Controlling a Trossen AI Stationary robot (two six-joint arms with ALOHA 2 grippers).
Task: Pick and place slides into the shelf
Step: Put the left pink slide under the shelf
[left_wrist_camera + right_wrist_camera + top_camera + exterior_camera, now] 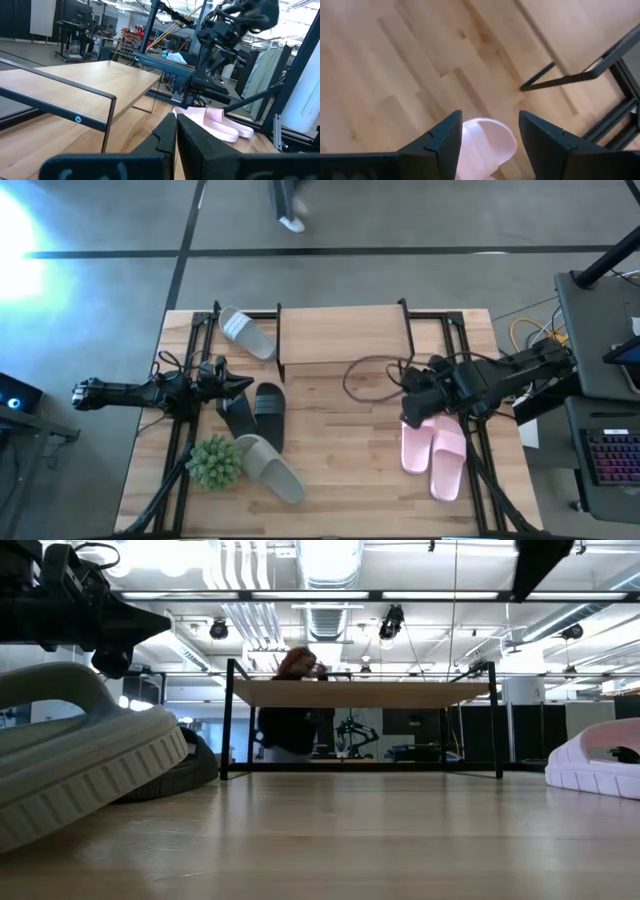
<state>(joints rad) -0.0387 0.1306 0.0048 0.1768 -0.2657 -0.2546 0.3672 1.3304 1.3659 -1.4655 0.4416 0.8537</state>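
Observation:
The shelf (340, 335) stands at the table's far middle, a light board on thin black legs. One grey-white slide (246, 333) lies by the shelf's left end, and the other (272, 469) lies near the front beside the plant ball. Two black slides (255, 415) lie side by side on the table left of centre. My left gripper (248, 385) is shut and hovers level just above them, pointing toward the table's right. The pink pair (433, 448) lies right of centre. My right gripper (487, 131) is open and points down over the far end of one pink slide (487, 145).
A green spiky plant ball (213, 462) sits near the front left. A loop of cable (365, 375) hangs from my right arm in front of the shelf. A keyboard and equipment stand past the right edge. A person (290, 710) is in the room behind the shelf.

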